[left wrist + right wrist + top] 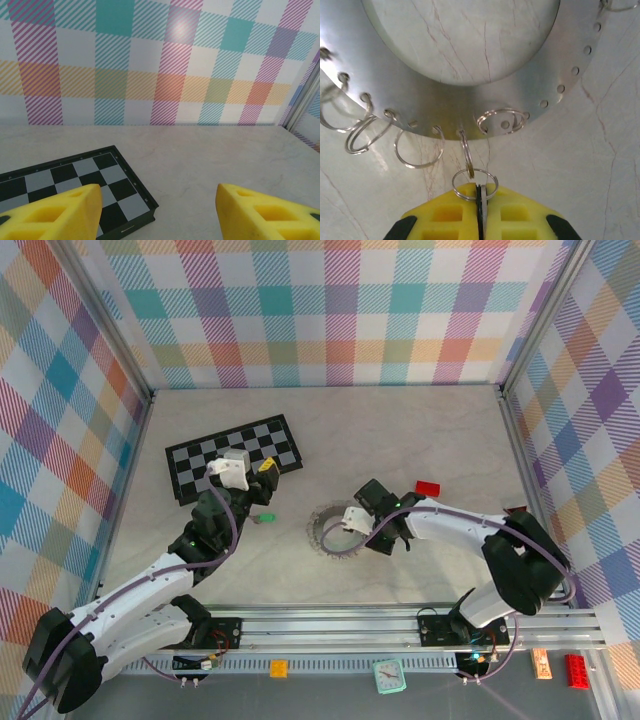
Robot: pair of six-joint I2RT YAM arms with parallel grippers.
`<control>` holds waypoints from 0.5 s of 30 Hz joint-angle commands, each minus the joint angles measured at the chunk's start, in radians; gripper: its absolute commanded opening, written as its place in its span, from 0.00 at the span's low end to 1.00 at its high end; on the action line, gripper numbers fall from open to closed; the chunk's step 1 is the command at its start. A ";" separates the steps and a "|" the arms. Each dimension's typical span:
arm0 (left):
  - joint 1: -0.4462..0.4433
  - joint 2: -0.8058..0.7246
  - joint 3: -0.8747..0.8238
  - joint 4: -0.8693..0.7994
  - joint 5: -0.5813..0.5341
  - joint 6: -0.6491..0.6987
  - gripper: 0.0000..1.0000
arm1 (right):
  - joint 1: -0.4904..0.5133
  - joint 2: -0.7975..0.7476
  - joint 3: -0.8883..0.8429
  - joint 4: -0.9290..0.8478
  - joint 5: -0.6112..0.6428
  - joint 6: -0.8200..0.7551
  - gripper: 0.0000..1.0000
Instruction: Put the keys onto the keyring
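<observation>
Where overhead blurs, wrist shows right tool (479, 194) pinching key (481, 212) — at keyring (470, 102).

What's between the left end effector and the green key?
Nothing visible. The green key lies on bare table beside the left arm, nearer the bases than the open left end effector, which hangs at the right end of the chessboard.

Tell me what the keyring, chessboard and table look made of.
Keyring: metal, brushed silvery band with soft glare, punched holes and thin wire loops. Chessboard: probably plastic, matte black and grey squares in a black moulded rim. Table: marble-look surface, pale with fine veins; could be laminate.
</observation>
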 commanded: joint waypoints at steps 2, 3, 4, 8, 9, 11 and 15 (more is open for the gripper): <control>0.010 -0.002 -0.014 0.038 -0.013 -0.014 0.61 | -0.005 0.025 0.002 -0.058 0.064 -0.023 0.07; 0.010 -0.001 -0.013 0.037 -0.013 -0.014 0.61 | -0.004 0.028 0.003 -0.061 0.076 -0.020 0.11; 0.012 -0.001 -0.013 0.036 -0.013 -0.014 0.61 | -0.005 0.025 0.004 -0.063 0.085 -0.018 0.13; 0.012 0.008 -0.014 0.035 -0.006 -0.015 0.64 | -0.004 0.000 0.000 -0.054 0.119 -0.011 0.27; 0.012 0.008 -0.016 0.041 0.001 -0.014 0.66 | -0.005 -0.012 -0.002 -0.051 0.122 -0.009 0.30; 0.012 0.008 -0.030 0.071 0.019 -0.014 0.68 | -0.004 -0.045 0.000 -0.046 0.110 0.002 0.35; 0.012 0.014 -0.038 0.088 0.032 -0.020 0.71 | -0.008 -0.171 -0.004 0.019 0.047 0.055 0.43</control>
